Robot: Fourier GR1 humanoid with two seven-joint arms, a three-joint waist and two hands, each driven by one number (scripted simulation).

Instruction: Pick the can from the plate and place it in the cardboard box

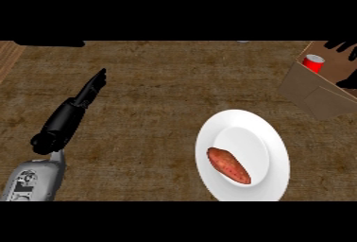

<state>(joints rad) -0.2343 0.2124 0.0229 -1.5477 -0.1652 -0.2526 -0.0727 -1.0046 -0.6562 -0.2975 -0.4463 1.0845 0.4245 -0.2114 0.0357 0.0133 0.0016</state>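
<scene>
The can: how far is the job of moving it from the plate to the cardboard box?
Nearly done. The red can is already inside the cardboard box, and the white plate now carries only a sweet potato. The right hand is above the box, fingers spread. The left hand rests open. Only withdrawing remains.

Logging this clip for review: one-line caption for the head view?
Red can in the cardboard box, right hand above it; sweet potato on the white plate; left hand open.

Brown wood-grain counter (160,94) — mottled, worn-looking; evenly lit.
</scene>
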